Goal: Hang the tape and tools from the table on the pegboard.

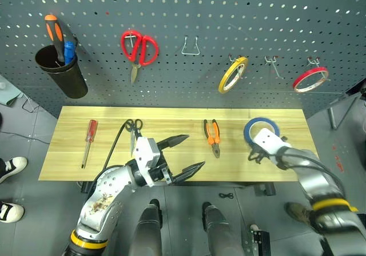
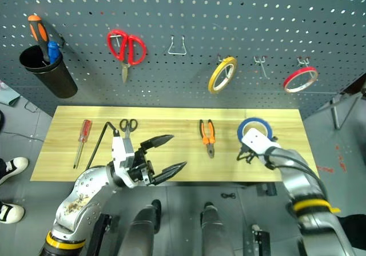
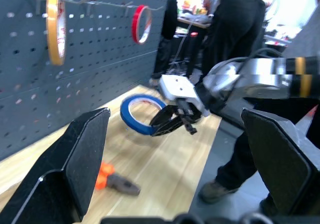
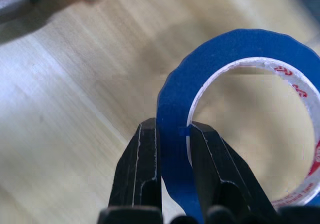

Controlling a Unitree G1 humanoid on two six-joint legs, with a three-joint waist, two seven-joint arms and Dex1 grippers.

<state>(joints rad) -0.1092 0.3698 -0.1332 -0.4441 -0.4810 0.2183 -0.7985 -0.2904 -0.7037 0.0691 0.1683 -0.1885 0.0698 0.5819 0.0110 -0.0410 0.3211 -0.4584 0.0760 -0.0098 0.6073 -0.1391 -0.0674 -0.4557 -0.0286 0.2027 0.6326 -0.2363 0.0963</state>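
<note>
right tool clamps blue tape | inner print unreadable

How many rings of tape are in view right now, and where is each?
3. The yellow tape ring and the red tape ring hang on hooks of the pegboard. The blue tape is gripped by the right gripper over the table.

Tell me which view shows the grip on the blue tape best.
The right wrist view: the right gripper pinches the blue tape wall between its fingers, seen close. The left wrist view shows the ring tilted up off the table; in the eye views the gripper hides part of it.
</note>
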